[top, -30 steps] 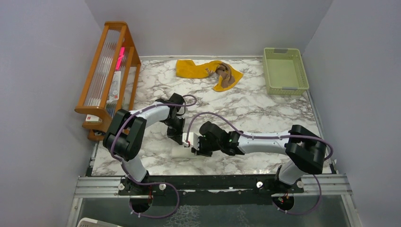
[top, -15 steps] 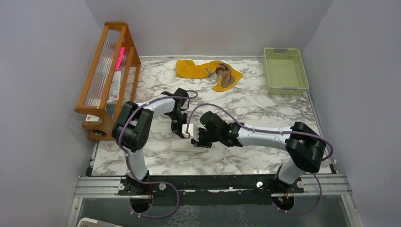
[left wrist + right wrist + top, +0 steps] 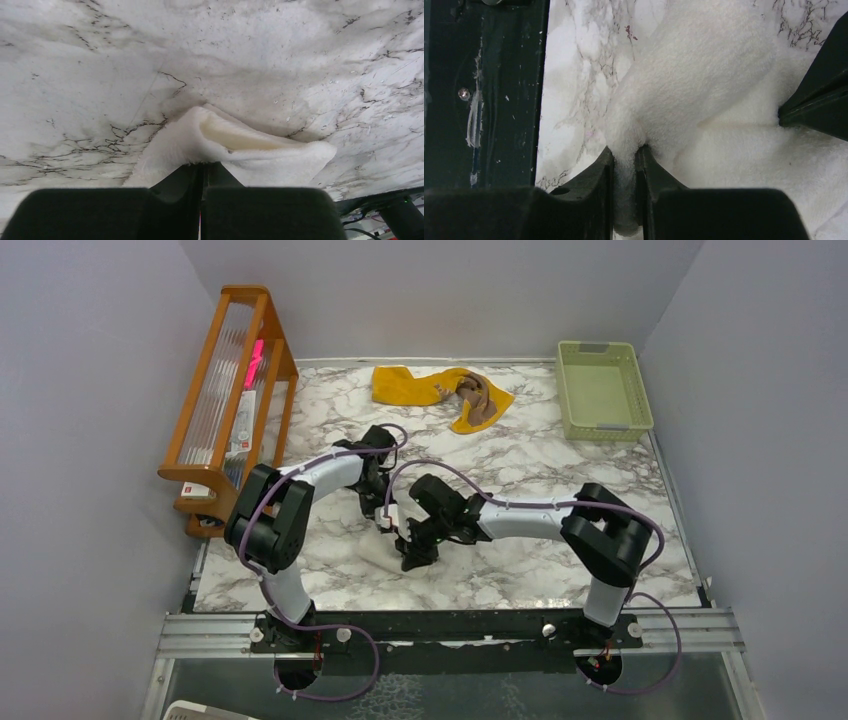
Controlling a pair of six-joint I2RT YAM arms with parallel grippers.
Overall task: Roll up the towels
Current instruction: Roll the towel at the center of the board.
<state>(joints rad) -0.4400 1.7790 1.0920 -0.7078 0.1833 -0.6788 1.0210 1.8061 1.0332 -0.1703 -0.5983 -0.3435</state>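
Observation:
The cream-white towel (image 3: pixel 250 147) lies bunched on the marble, folded into a loose pocket. My left gripper (image 3: pixel 202 167) is shut on its far edge. My right gripper (image 3: pixel 625 157) is shut on a pinched ridge of the same towel (image 3: pixel 704 75). In the top view both grippers meet at the table's middle, left gripper (image 3: pixel 388 523) just beyond right gripper (image 3: pixel 408 558), and they hide the white towel only in part. The mustard yellow towel (image 3: pixel 415 385) lies crumpled at the far edge. The brown towel (image 3: pixel 478 400) rests on its right part.
A pale green basket (image 3: pixel 600 390) stands at the far right corner. A wooden rack (image 3: pixel 225 405) runs along the left wall. The black rail (image 3: pixel 484 90) at the table's near edge lies close beside the right gripper.
Both grippers have kept hold of the white towel and drawn slightly apart. The right wrist swung left and down over the towel, whose flat part on the table still shows from above.

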